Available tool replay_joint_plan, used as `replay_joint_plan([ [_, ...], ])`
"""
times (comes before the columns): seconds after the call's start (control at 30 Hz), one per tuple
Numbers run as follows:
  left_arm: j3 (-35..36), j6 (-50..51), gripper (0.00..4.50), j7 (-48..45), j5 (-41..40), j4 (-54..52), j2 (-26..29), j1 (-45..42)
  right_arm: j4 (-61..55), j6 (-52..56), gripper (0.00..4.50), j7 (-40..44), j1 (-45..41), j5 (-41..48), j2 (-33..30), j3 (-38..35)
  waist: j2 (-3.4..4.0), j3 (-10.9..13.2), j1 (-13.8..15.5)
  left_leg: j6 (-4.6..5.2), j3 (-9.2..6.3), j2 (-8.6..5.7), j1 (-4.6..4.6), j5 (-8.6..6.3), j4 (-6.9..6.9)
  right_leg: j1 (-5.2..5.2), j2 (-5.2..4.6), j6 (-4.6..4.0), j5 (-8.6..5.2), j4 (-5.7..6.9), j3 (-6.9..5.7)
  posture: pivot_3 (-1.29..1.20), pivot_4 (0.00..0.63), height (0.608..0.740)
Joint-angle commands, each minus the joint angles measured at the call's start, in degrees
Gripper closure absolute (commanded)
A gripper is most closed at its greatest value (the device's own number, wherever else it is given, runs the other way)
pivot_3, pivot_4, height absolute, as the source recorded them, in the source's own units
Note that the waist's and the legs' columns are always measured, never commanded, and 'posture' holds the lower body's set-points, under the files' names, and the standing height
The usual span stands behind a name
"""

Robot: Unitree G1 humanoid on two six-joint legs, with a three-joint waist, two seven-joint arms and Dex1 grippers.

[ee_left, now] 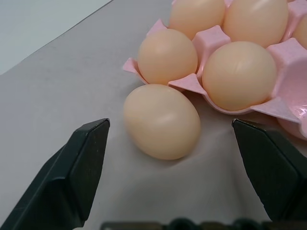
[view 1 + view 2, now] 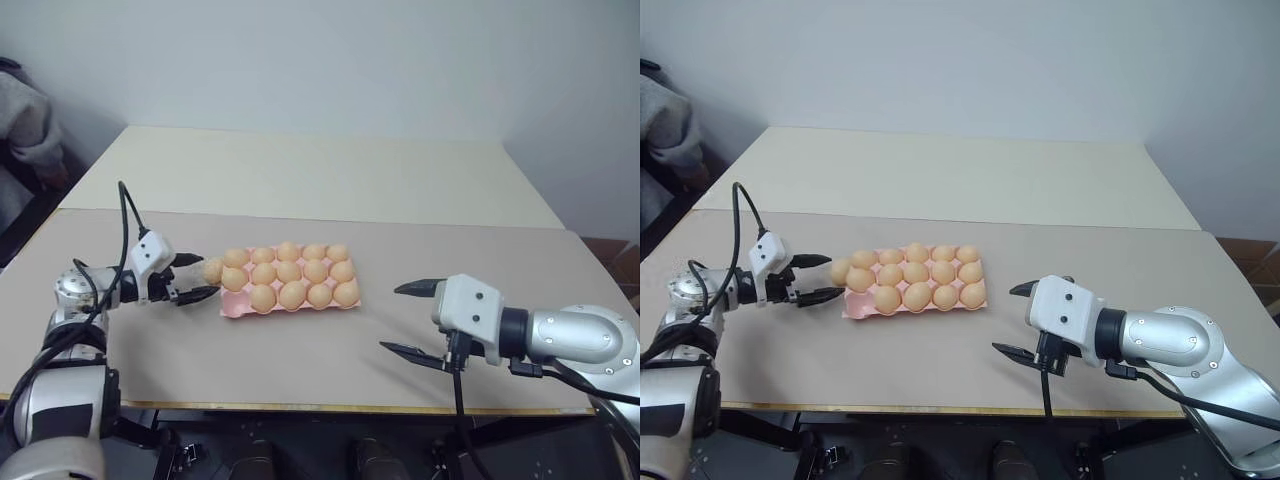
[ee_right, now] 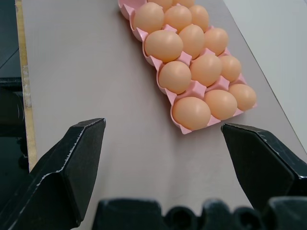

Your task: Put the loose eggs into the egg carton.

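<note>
**One egg loose beside the carton's left end**

Count: one pink egg carton (image 2: 232, 306), three rows of five cups; fourteen cups hold eggs (image 2: 289, 271) and the near-left corner cup shows bare pink. One loose egg (image 2: 211, 270) lies on the table (image 2: 300, 360), touching or just beside the carton's left end. All eggs alike — smooth, pale orange-tan, matte sheen.

Left gripper (image 2: 196, 277): to the left of the carton, fingers spread wide on either side of the loose egg, not touching it. Right gripper (image 2: 406, 318): well apart to the right of the carton, fingers spread wide — nothing between them.
</note>
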Motion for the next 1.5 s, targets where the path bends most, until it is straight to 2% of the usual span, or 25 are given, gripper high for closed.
replay_joint_plan([
  [0.03,0.85,-0.18,0.05,2.06,-0.25,1.20,-0.94,-2.50,-1.63,0.12,0.00,-0.57,-0.32,0.34,-0.76,-2.33,0.00,0.00,0.00,0.00,0.00,0.00,0.00,0.00,0.00,0.00,0.00,0.00,0.00,0.00,0.00,0.00,0.150,0.740],
  [0.2,-0.75,-0.83,0.05,4.81,2.43,2.31,-1.21,-2.96,-2.04,0.59,0.00,-0.98,-0.15,0.42,-0.83,-2.66,-0.01,0.00,-0.04,0.00,-0.02,-0.01,0.00,0.00,0.01,0.00,0.01,0.03,0.02,0.01,0.00,0.00,0.150,0.740],
  [0.3,-0.44,-1.24,0.62,5.65,2.61,2.53,-1.50,-3.06,-2.25,0.94,0.00,-1.21,0.02,0.37,-0.84,-2.76,-0.01,0.00,-0.09,0.00,-0.02,-0.01,0.00,0.00,0.01,0.00,0.01,0.03,0.02,0.01,0.01,0.00,0.150,0.740],
  [0.5,0.32,-0.91,2.43,5.29,2.34,2.30,-1.05,-2.89,-2.46,1.15,0.00,-1.57,0.10,0.25,-0.91,-2.66,-0.01,0.00,-0.03,0.00,-0.02,-0.01,0.00,0.00,0.01,0.00,0.01,0.02,0.02,0.02,0.00,0.00,0.150,0.740],
  [0.57,0.48,-1.08,2.61,5.81,2.45,2.02,-0.24,-2.36,-2.45,1.11,0.00,-1.58,0.15,0.26,-0.92,-2.69,-0.01,0.00,-0.06,0.00,-0.03,0.00,0.00,0.00,0.01,0.00,0.01,0.03,0.02,0.02,0.00,0.00,0.150,0.740],
  [0.9,4.12,-1.26,2.61,2.35,-0.94,-0.32,4.62,1.98,-2.06,0.63,0.00,-1.65,0.09,-0.13,-0.70,-2.15,-0.01,0.00,-0.21,0.00,-0.02,0.00,0.01,0.00,0.01,-0.01,0.00,0.02,0.02,0.04,0.00,0.00,0.150,0.740],
  [1.0,6.96,0.39,2.61,-4.81,-5.84,-4.01,5.55,2.76,-1.95,0.44,0.00,-1.62,0.10,-0.16,-0.59,-2.10,-0.01,0.00,-0.15,0.00,-0.02,0.01,0.00,0.00,0.01,-0.01,0.00,-0.01,0.01,0.03,-0.01,0.00,0.150,0.740],
  [1.13,9.36,5.89,2.61,-14.65,-13.90,-13.34,2.92,4.54,-1.70,0.31,0.00,-1.80,-0.46,-0.32,-0.25,-1.28,-0.01,-0.01,0.25,0.00,-0.05,0.00,-0.02,0.00,0.02,0.02,-0.03,-0.30,-0.07,0.03,-0.04,0.00,0.150,0.740],
  [1.3,5.10,9.48,2.61,-18.51,-14.35,-23.39,0.14,7.95,-1.12,-0.05,0.00,-1.95,-1.45,-0.80,0.17,0.00,-0.02,-0.01,-0.04,0.00,-0.04,-0.02,0.02,0.01,0.05,0.06,-0.01,-0.25,-0.02,0.05,0.01,0.00,0.150,0.740],
  [1.5,0.97,10.66,2.61,-18.81,-15.51,-27.53,-0.69,9.14,-1.64,0.22,0.00,-1.96,-0.67,-0.92,-0.13,-0.90,-0.03,-0.02,-0.32,0.01,-0.07,0.00,0.01,0.01,0.08,0.05,0.05,-0.02,0.02,0.07,0.04,0.00,0.150,0.740],
])
